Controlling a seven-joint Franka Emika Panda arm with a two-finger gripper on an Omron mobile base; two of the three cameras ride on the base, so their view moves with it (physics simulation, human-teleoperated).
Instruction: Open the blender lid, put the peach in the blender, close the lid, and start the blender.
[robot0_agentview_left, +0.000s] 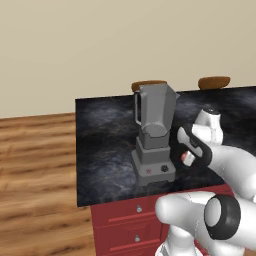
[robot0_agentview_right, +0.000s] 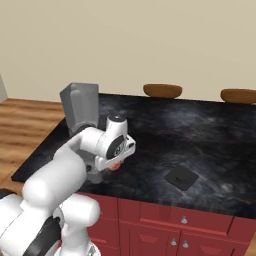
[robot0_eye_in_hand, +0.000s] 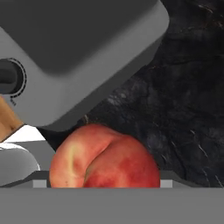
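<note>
The grey blender (robot0_agentview_left: 155, 134) stands on the black counter (robot0_agentview_left: 105, 150) with its jar open at the top. Its stepped base (robot0_eye_in_hand: 74, 57) with the black knob fills the upper left of the hand view. The peach (robot0_eye_in_hand: 105, 162) sits between the fingers of my gripper (robot0_agentview_left: 186, 161), which is shut on it just right of the blender base. From the right base view the peach (robot0_agentview_right: 116, 165) shows under the hand, low over the counter. The blender lid (robot0_agentview_right: 182, 178) lies flat on the counter, to the right of the arm.
Two brown stool tops (robot0_agentview_right: 162, 90) (robot0_agentview_right: 238, 95) stand behind the counter's far edge. Red drawers (robot0_agentview_left: 135, 220) run under the counter's front. Wooden floor (robot0_agentview_left: 35, 175) lies to the left. The blender base is very close to the hand.
</note>
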